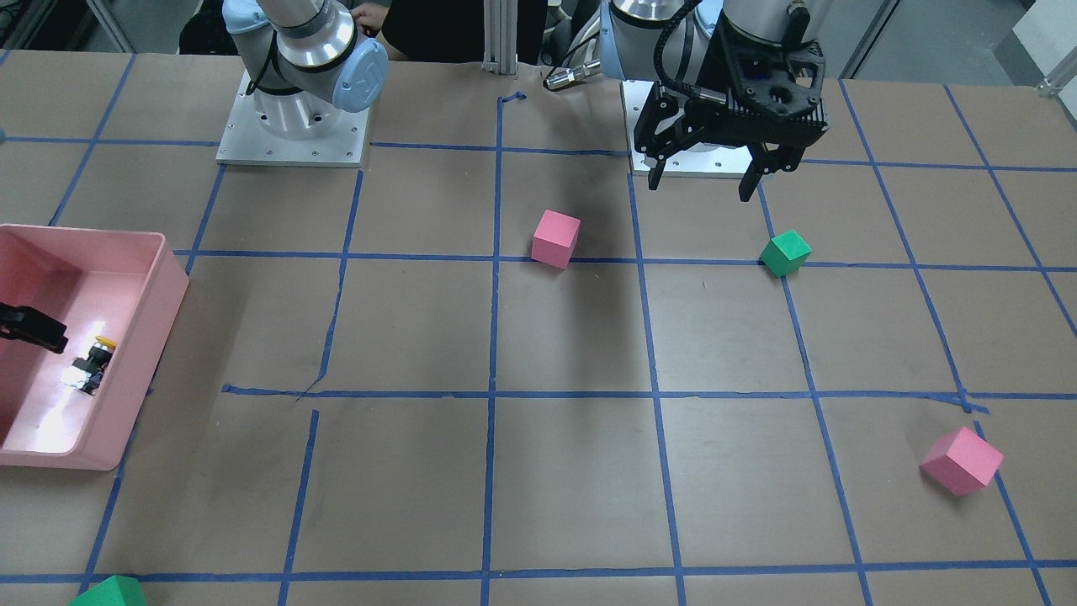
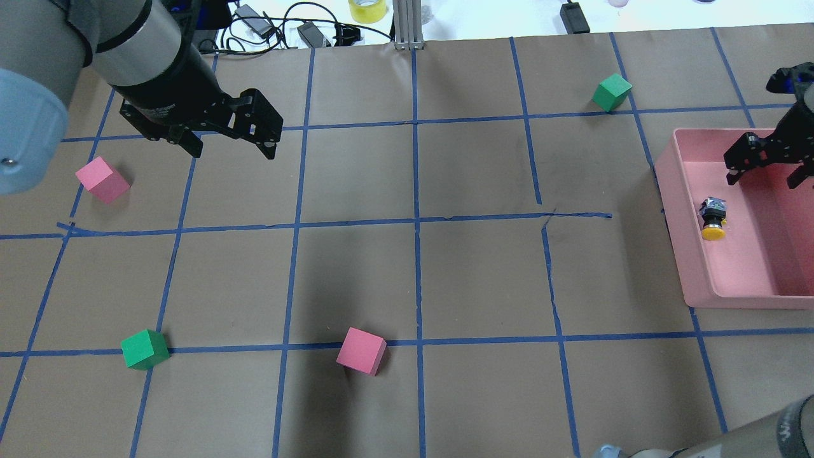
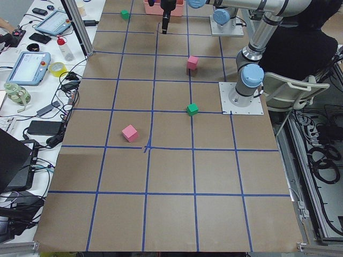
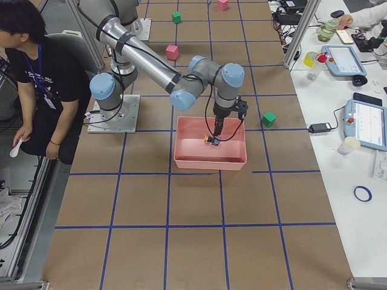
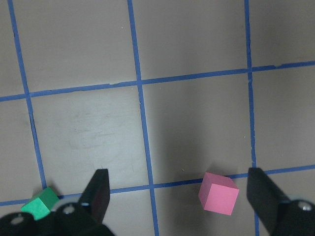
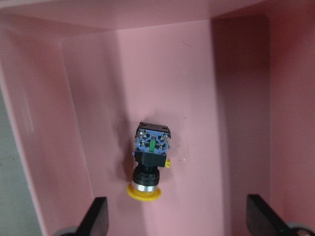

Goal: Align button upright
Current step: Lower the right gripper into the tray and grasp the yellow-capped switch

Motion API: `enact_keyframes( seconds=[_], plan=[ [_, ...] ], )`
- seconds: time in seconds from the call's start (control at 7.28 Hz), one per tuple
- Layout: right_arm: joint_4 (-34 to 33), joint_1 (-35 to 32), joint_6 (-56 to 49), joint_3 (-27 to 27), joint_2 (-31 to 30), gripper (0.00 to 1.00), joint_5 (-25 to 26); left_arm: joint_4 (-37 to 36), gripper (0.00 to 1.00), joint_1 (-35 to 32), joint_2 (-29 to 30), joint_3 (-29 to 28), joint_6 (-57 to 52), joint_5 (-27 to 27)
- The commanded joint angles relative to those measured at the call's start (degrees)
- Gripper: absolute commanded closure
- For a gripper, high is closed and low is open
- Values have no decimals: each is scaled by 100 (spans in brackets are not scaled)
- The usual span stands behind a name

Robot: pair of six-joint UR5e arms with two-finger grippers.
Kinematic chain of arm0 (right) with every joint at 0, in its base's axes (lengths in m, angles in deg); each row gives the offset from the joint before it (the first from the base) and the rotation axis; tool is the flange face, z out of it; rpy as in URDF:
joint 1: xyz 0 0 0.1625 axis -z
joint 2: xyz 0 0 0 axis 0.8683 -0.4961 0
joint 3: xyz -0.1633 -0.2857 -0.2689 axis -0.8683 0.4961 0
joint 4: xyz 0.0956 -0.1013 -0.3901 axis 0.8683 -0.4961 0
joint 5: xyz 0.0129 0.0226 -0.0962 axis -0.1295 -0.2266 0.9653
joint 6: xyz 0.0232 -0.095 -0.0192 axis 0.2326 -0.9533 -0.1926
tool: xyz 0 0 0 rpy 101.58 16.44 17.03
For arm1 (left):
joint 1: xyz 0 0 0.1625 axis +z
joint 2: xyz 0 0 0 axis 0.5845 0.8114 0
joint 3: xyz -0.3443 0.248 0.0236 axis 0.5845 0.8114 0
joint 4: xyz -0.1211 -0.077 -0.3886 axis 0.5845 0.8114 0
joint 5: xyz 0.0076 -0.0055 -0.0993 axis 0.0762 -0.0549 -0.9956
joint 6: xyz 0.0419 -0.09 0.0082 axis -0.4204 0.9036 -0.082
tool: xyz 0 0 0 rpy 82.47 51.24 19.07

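Note:
The button (image 6: pixel 150 162) lies on its side on the floor of the pink bin (image 6: pixel 49 123). Its yellow cap points toward the robot and its squarish base points away. It also shows in the overhead view (image 2: pixel 713 218) and the front view (image 1: pixel 94 364). My right gripper (image 2: pixel 763 180) is open and empty. It hangs above the bin, a little beyond the button; in the right wrist view (image 6: pixel 179 216) the button sits just ahead of the spread fingers. My left gripper (image 2: pixel 233 152) is open and empty, high over the table far from the bin.
The bin (image 2: pixel 674 191) stands at the table's right end. On the paper lie two pink cubes (image 2: pixel 102 180) (image 2: pixel 361 351) and two green cubes (image 2: pixel 145 349) (image 2: pixel 612 91). The left wrist view shows a pink cube (image 5: pixel 219 193) and a green cube (image 5: pixel 42 202) below.

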Motion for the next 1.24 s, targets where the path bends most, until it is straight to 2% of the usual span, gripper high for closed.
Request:
enact_keyframes(
  seconds=[0.0, 0.82, 0.96, 1.1],
  plan=[
    [-254, 7, 761, -107, 368, 0, 5, -5, 0, 0, 0, 0, 0, 0],
    [-439, 7, 809, -424, 649, 0, -4, 3, 0, 9, 0, 0, 0, 0],
    [-439, 7, 809, -424, 658, 24, -13, 3, 0, 9, 0, 0, 0, 0],
    [-439, 7, 809, -424, 658, 60, -13, -5, 0, 9, 0, 0, 0, 0]
  ],
)
